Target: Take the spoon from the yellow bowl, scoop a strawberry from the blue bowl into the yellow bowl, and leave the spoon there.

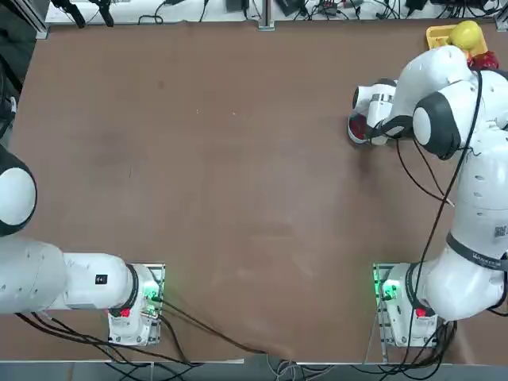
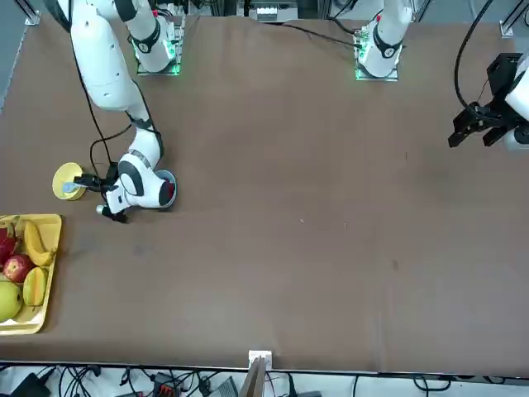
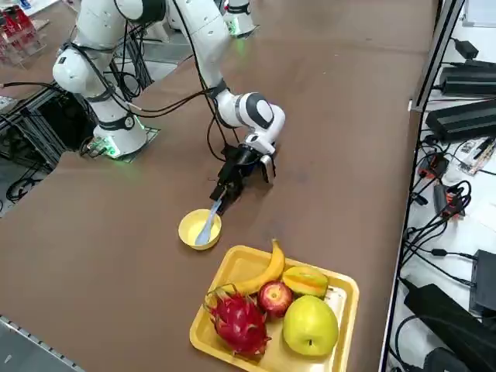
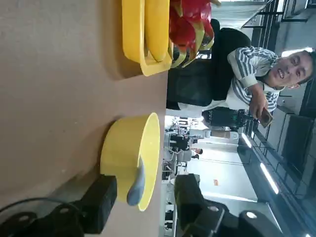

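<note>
Across the brown desk (image 1: 238,175), the task is only beginning: the pale blue-white plastic spoon (image 4: 137,185) is resting in the small round yellow bowl (image 3: 189,230), with scooping and returning remaining. The black right claw (image 4: 145,200) is standing well open beside that bowl, apparently gripping nothing.

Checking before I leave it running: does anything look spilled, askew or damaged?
Nothing stands out: the spoon leans in the upright yellow bowl, beside the right claw, and no spill shows.
</note>
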Controlling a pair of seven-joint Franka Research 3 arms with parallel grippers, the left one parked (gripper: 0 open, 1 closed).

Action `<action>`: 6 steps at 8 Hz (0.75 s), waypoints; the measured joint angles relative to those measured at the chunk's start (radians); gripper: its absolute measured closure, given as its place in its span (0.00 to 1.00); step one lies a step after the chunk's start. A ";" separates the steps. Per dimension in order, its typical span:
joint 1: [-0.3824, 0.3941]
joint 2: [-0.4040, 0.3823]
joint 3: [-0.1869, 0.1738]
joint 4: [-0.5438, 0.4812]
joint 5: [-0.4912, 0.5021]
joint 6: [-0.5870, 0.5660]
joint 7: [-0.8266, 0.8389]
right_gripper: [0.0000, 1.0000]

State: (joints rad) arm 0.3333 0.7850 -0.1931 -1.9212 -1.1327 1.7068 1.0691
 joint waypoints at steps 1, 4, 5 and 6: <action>0.000 0.001 -0.003 0.008 -0.001 0.000 0.000 0.30; -0.001 0.009 -0.014 0.015 -0.009 -0.001 0.000 0.32; -0.001 0.011 -0.015 0.015 -0.010 -0.001 0.000 0.36; -0.001 0.011 -0.015 0.015 -0.010 -0.001 0.001 0.37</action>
State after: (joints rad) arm 0.3325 0.7961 -0.2080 -1.9064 -1.1422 1.7057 1.0697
